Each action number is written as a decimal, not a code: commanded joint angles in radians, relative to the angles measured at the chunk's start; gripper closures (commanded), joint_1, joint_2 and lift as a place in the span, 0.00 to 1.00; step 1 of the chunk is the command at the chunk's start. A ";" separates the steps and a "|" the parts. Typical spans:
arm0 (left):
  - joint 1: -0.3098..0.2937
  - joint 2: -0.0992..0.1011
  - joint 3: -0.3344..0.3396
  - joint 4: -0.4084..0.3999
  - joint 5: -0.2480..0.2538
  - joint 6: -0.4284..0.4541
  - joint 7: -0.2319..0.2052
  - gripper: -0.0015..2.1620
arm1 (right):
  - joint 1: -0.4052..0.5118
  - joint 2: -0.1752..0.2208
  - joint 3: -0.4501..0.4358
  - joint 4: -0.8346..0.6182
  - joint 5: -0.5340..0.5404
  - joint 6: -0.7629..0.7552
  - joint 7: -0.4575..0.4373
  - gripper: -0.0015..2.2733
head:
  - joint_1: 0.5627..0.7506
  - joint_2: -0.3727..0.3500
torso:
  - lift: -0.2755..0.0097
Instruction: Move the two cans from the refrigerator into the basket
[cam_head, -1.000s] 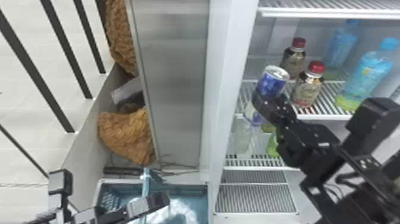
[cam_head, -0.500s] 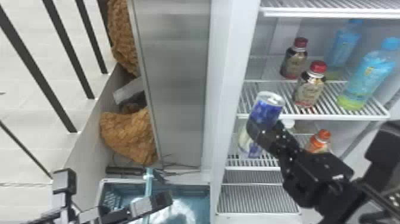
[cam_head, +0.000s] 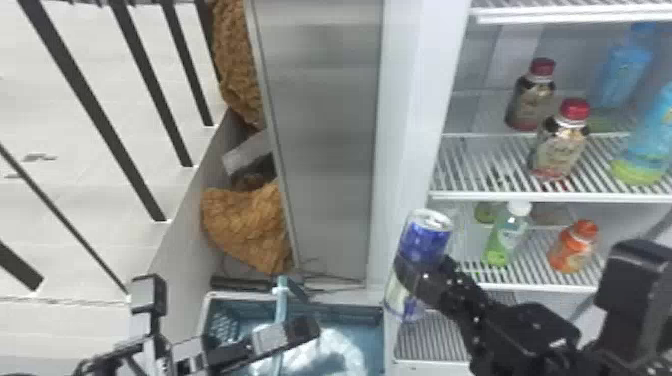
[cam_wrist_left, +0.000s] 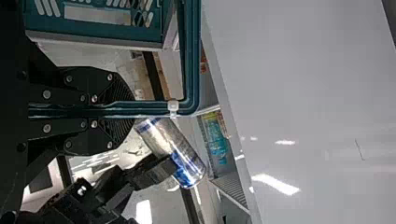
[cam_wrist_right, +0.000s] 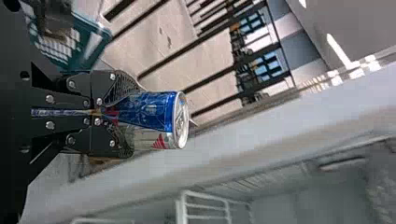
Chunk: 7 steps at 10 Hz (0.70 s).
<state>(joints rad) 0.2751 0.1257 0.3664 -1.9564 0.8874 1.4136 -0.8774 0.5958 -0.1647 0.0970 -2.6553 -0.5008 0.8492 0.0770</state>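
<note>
Can (cam_head: 426, 240) in right pincer (cam_head: 420, 277) lower, nearer basket (cam_head: 345, 315)

Head view | basket (cam_head: 350, 315): cut off below | front blue bottle (cam_head: 650, 137): cut off right | can (cam_head: 425, 241): middle hidden

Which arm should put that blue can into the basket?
The right, I'd say: the right claw grips the can, while the left claw is busy holding the basket handle.

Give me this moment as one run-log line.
right gripper: gripping blue-and-silver can | left gripper: gripping handle | held can: outside teal basket
</note>
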 joint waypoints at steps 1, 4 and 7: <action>0.000 0.000 0.006 0.002 0.000 -0.002 0.000 0.55 | -0.009 -0.004 0.019 0.033 -0.028 0.032 0.013 0.56 | 0.70 0.64 | 0.86; -0.005 0.002 0.016 -0.001 0.000 -0.005 0.000 0.55 | -0.031 -0.009 0.037 0.087 -0.050 0.118 0.058 0.56 | 0.70 0.72 | 0.86; -0.003 0.003 0.020 -0.001 0.000 -0.007 0.000 0.55 | -0.051 -0.007 0.037 0.143 -0.085 0.184 0.087 0.50 | 0.70 0.77 | 0.86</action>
<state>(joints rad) 0.2719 0.1285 0.3859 -1.9571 0.8874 1.4081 -0.8774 0.5528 -0.1731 0.1336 -2.5276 -0.5751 1.0168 0.1664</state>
